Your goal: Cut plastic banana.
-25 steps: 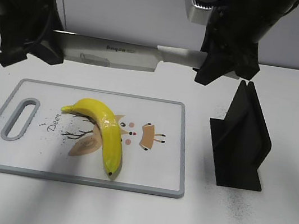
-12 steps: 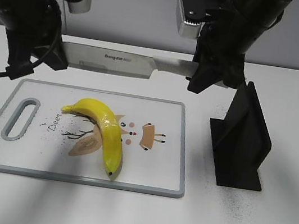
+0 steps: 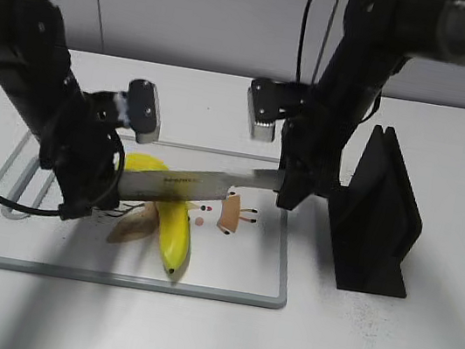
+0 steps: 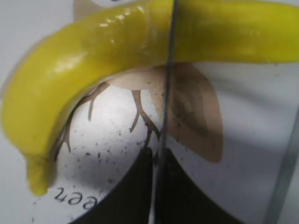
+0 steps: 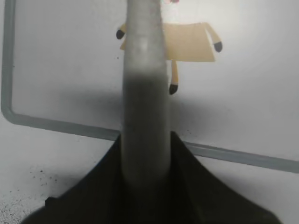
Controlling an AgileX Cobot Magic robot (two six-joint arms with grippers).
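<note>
A yellow plastic banana [image 3: 171, 218] lies on a white cutting board [image 3: 235, 268]; it also fills the top of the left wrist view [image 4: 117, 42]. A long knife [image 3: 186, 185] lies across the banana, blade edge down on it. My left gripper [image 3: 97, 181] is shut on the blade's tip end [image 4: 161, 140]. My right gripper [image 3: 288, 188] is shut on the knife handle [image 5: 144, 93] at the board's right side.
A black knife stand [image 3: 376, 219] stands on the table right of the board, close to my right arm. The board has a grey rim [image 5: 56, 122], a handle slot at its left end and printed cartoon figures [image 5: 187, 44].
Both arms have come almost straight down, carrying the knife from high above the banana down onto it. The banana has not moved.
</note>
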